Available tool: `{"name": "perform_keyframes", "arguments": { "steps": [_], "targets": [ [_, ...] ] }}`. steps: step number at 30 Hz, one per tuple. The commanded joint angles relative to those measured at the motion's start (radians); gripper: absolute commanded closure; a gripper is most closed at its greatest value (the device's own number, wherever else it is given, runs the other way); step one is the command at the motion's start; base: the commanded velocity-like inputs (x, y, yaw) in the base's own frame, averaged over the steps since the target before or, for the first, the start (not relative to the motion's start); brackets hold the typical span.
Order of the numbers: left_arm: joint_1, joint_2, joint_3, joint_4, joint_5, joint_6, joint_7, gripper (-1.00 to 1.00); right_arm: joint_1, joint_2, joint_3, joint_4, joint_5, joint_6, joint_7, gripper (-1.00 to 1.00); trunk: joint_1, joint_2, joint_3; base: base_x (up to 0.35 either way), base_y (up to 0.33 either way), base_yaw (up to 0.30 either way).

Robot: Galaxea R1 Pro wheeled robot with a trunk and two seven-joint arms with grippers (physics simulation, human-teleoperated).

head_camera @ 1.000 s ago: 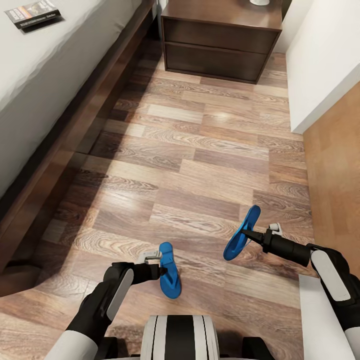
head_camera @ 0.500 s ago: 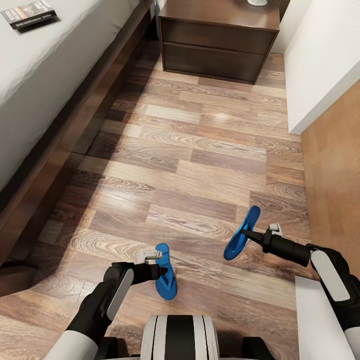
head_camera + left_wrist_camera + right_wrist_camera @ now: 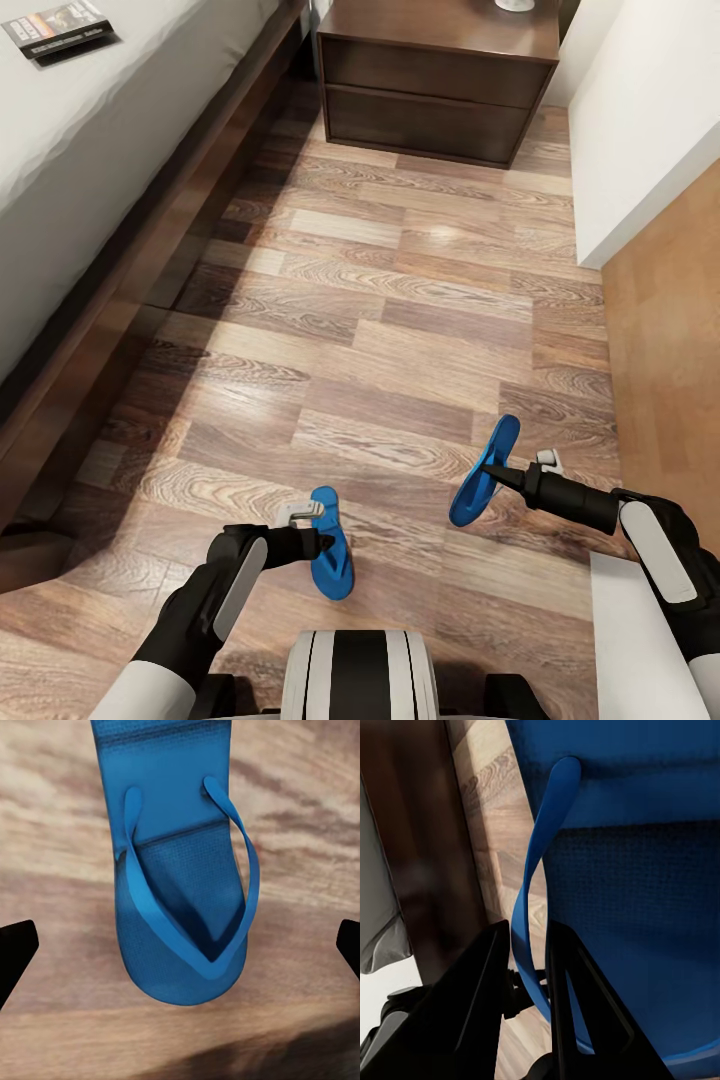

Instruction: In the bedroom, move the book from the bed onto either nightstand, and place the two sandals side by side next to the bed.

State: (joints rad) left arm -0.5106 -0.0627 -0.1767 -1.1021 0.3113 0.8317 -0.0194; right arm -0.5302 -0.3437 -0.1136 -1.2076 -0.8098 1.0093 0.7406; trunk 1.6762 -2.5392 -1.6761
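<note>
The right pincer (image 3: 497,470) is clamping the strap of one blue sandal (image 3: 484,470), and that sandal is hanging tilted on edge above the wood plank floor (image 3: 400,300). In the right wrist view the two dark fingers (image 3: 487,982) are squeezing close together on the blue strap, with the sandal's sole (image 3: 637,885) pressed up against the camera.

Over on the left, the left pincer (image 3: 322,528) is sitting right at the edge of the other sandal (image 3: 331,543), which is lying flat on the floor, straps up. The left wrist view is looking straight down on this sandal (image 3: 184,870), and the two black fingertips (image 3: 15,952) are standing wide apart at either side of the picture, touching nothing, so this pincer is released.

The two sandals are lying well apart from each other, both close in front of the robot's trunk.

The bed (image 3: 90,180) is running along the left side of the head view, dark frame below, pale mattress above. The book (image 3: 58,27) is lying flat on the mattress near the top left corner. The nightstand (image 3: 435,85) is standing at the far end of the floor, just beside the bed, with a small white object (image 3: 516,5) resting on its top. A white wall (image 3: 640,130) is rising on the right.
</note>
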Motion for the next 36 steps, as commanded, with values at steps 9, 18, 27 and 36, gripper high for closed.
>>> {"name": "perform_keyframes", "arguments": {
  "steps": [9, 18, 27, 36],
  "targets": [
    [0.0, 0.0, 0.0, -0.001, -0.001, 0.004, -0.002, -1.0, -0.001, 0.003, 0.0, 0.0, 0.003, 0.005, 0.007, 1.0, 0.0, 0.0, -0.001, 0.0, 0.0, 0.0],
    [0.0, -0.001, -0.001, -0.001, 0.001, 0.004, -0.002, -1.0, -0.001, 0.05, -0.001, 0.0, 0.036, -0.044, -0.087, 1.0, 0.0, 0.0, -0.001, 0.0, 0.0, 0.0],
    [0.0, -0.004, -0.002, -0.001, 0.002, 0.004, -0.002, -1.0, -0.002, 0.141, -0.002, -0.001, 0.051, -0.168, -0.296, 1.0, 0.0, 0.0, -0.001, 0.0, 0.0, 0.0],
    [0.0, -0.005, -0.003, 0.0, 0.003, 0.004, -0.002, -1.0, -0.002, 0.2, -0.001, -0.02, 0.055, -0.229, -0.371, 1.0, 0.0, 0.0, -0.001, 0.0, 0.0, 0.0]
  ]
}}
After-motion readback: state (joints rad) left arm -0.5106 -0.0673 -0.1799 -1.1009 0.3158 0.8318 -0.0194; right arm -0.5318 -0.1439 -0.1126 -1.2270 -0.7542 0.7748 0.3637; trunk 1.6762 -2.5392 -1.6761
